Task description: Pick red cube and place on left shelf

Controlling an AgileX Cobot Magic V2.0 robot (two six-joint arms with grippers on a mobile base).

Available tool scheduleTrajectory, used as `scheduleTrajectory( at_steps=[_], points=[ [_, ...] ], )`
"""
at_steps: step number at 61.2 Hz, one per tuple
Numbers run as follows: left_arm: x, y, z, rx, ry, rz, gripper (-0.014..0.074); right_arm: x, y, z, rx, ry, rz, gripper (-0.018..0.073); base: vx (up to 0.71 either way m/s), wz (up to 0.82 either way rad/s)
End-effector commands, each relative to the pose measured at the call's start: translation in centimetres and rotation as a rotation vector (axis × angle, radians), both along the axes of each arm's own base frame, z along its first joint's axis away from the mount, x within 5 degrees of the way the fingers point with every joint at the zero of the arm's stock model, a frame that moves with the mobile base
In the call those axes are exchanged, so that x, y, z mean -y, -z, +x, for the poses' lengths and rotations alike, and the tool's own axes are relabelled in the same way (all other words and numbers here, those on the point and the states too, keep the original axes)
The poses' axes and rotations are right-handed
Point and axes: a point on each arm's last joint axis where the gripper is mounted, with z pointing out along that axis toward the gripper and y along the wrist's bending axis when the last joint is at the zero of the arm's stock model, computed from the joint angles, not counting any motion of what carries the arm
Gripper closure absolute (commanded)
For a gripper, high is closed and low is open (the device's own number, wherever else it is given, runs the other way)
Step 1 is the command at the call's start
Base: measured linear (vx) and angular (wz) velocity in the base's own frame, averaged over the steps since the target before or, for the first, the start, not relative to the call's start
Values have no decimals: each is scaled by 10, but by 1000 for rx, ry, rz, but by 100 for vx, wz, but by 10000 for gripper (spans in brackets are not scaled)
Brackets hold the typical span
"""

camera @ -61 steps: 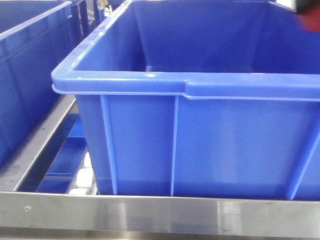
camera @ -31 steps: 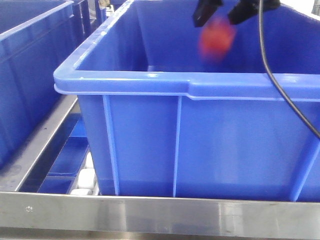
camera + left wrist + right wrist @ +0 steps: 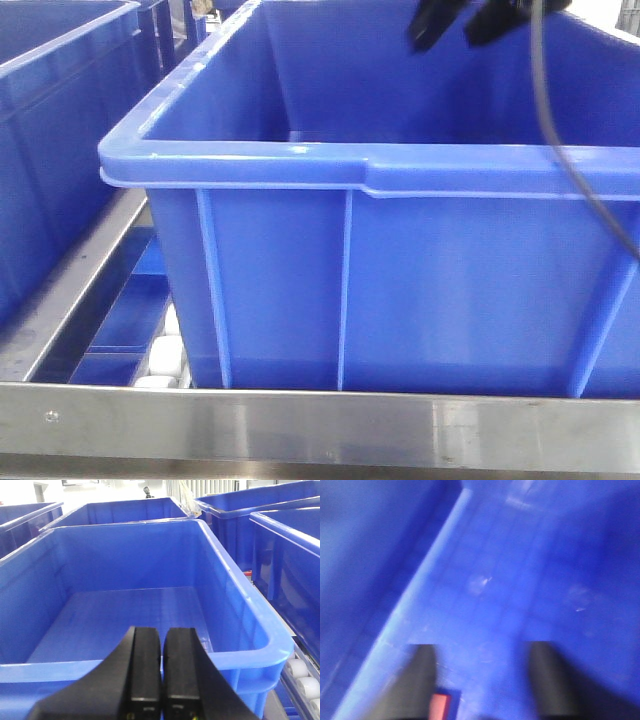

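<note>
The right gripper [image 3: 462, 25] is hanging over the big blue ribbed crate [image 3: 400, 290] near the top edge of the front view, its two dark fingers spread apart with nothing between them, and a black cable [image 3: 560, 140] is trailing down from it across the crate's rim. In the right wrist view the gripper [image 3: 482, 680] is pointing down into the crate, fingers wide and released. The red cube [image 3: 440, 707] is lying on the crate floor just beside the inner edge of the left-hand finger [image 3: 417, 680], cut off by the bottom of a blurred picture; whether it is touching the finger is hard to tell. The front view is not showing the cube, since the crate wall hides the floor. The left gripper [image 3: 161, 675] is hovering level before another blue crate [image 3: 125, 605], its fingers pressed together on nothing. The crates are sitting on the left shelf [image 3: 300, 430], behind its brushed steel rail, with white rollers [image 3: 165, 355] showing beside them.
</note>
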Motion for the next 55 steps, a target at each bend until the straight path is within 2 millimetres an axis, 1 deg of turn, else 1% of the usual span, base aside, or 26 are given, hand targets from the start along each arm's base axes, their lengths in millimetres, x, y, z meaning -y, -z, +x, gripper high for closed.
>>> scheduleTrajectory(
  at_steps=[1, 2, 5, 8, 17, 23, 24, 25, 27, 34, 39, 45, 55],
  points=[
    [0, 1, 1, 50, -3, -8, 491, 11, -36, -21, 177, -31, 18, 491, 0, 0],
    [0, 1, 1, 50, -3, -8, 491, 13, -39, -26, 194, -34, 17, 525, 0, 0],
    [0, 1, 1, 50, -3, -8, 491, 17, -42, -36, 234, -47, 17, 487, 0, 0],
    [0, 1, 1, 50, -3, -8, 491, 22, -43, -50, 283, -67, 20, 501, 0, 0],
    [0, 1, 1, 50, -3, -8, 491, 41, -33, -94, 404, -109, 50, 508, 0, 0],
    [0, 1, 1, 50, -3, -8, 491, 58, -17, -121, 469, -103, 78, 508, 0, 0],
    [0, 1, 1, 50, -3, -8, 491, 61, -11, -125, 467, -101, 78, 508, 0, 0],
    [0, 1, 1, 50, -3, -8, 491, 65, -11, -130, 490, -96, 86, 508, 0, 0],
    [0, 1, 1, 50, -3, -8, 491, 69, -2, -137, 495, -87, 87, 508, 0, 0],
    [0, 1, 1, 50, -3, -8, 491, 91, 19, -162, 537, -16, 82, 508, -2, -12],
    [0, 1, 1, 50, -3, -8, 491, 102, 30, -177, 562, 42, 71, 508, 0, 0],
    [0, 1, 1, 52, -3, -8, 491, 111, 38, -192, 598, 91, 64, 508, 0, 0],
    [0, 1, 1, 50, -3, -8, 491, 115, 44, -204, 621, 111, 62, 508, -1, -7]
  ],
)
